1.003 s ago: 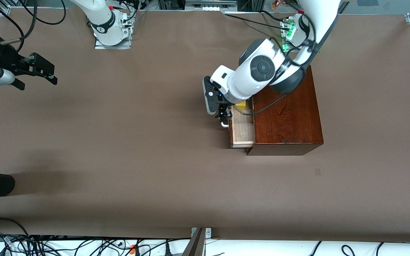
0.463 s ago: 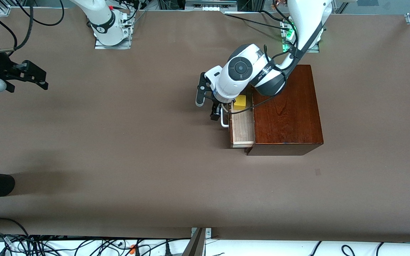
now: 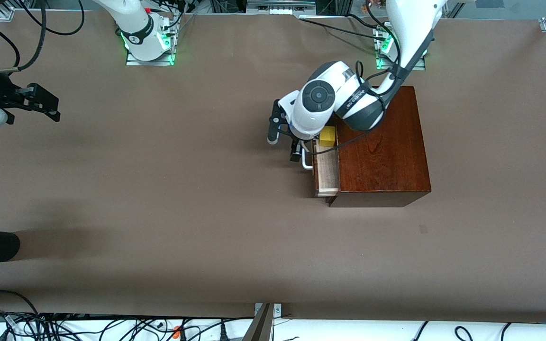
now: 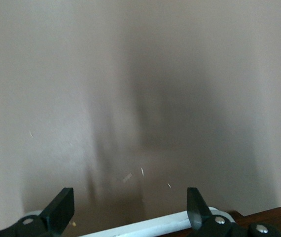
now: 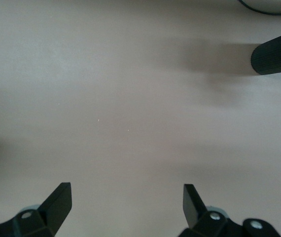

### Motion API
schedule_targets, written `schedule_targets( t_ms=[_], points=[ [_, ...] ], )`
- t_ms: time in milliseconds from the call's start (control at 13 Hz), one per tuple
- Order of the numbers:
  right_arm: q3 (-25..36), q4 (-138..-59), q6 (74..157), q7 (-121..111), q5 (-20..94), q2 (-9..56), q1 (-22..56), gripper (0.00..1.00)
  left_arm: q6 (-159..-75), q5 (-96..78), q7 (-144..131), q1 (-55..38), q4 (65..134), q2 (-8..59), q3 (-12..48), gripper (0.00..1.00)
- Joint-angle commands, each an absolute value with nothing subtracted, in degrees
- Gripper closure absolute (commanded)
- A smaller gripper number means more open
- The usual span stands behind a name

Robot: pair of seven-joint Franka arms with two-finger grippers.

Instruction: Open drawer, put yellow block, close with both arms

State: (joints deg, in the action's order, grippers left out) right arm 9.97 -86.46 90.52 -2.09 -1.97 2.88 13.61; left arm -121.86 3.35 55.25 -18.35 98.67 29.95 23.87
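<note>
Hands both spread: left hand (image 3: pixel 296 150) at drawer (image 3: pixel 327 171) handle; right hand (image 3: pixel 40 102) waits.

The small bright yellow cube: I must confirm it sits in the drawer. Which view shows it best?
The front view: the small bright yellow cube sits in the pale wooden drawer tray, partly under the left arm. Neither the left wrist view nor the right wrist view shows it.

The left arm (image 3: pixel 330 102) hides part of the yellow block (image 3: pixel 328 136) and drawer (image 3: pixel 327 170)
</note>
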Motion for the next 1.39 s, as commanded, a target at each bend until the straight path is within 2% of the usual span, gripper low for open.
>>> schedule_targets(
  t_ms=[0, 540, 772, 926, 1312],
  points=[
    [10.2, -85.34, 90.44, -1.76, -0.53, 3.43, 13.1, 0.0, -117.26, 7.03, 56.95, -14.77, 99.58, 27.6, 22.67, 0.0],
    [9.84, -85.43, 91.32, -2.11, 1.67, 4.83, 13.45, 0.0, -115.93, 6.16, 56.43, -13.71, 99.14, 26.63, 23.11, 0.0],
    [10.02, -85.43, 91.23, -2.2, 1.5, 5.36, 13.18, 0.0, -113.48, -0.59, 45.66, -14.41, 98.0, 21.99, 23.55, 0.0],
    [10.02, -85.43, 91.49, -2.2, 1.49, 5.45, 13.18, 0.0, -107.79, -4.73, 37.66, -14.33, 95.55, 19.61, 23.47, 0.0],
    [10.11, -85.43, 91.67, -2.11, 1.49, 5.45, 13.01, 0.0, -85.46, -3.09, 18.31, -10.74, 81.67, 19.25, 22.06, 0.0]
  ],
)
